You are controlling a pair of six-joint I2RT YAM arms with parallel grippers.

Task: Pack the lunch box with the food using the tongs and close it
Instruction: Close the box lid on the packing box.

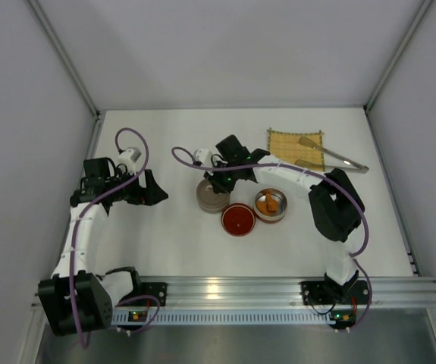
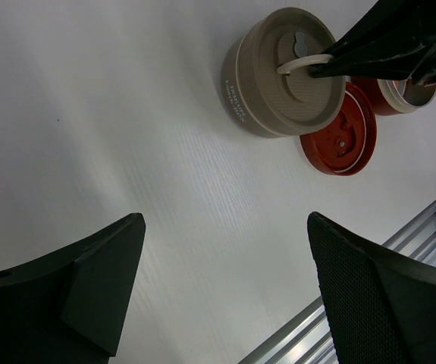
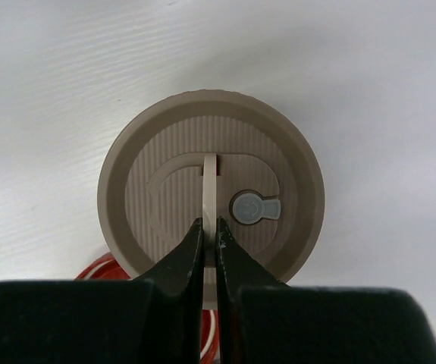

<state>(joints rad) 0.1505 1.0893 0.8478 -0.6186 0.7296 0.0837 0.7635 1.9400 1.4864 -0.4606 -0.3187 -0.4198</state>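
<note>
Right tool (image 3: 210, 226) pinched tight on the upright handle (image 3: 210, 178) of the beige lunch box lid (image 3: 164, 152), left tool (image 2: 225, 224) spread wide above the surface (image 2: 127, 114), tongs (image 1: 337, 158) lay partly on the yellow mat (image 1: 287, 144), orange fried pieces (image 1: 271, 202) sat in an open round bowl (image 1: 257, 209).

Between the tips of the black right claw (image 3: 209, 231) is a cream handle (image 3: 210, 178) on a beige, finely ribbed lid (image 3: 138, 193); just right, a grey button (image 3: 252, 208); lower left, a red disc (image 3: 102, 273).
</note>
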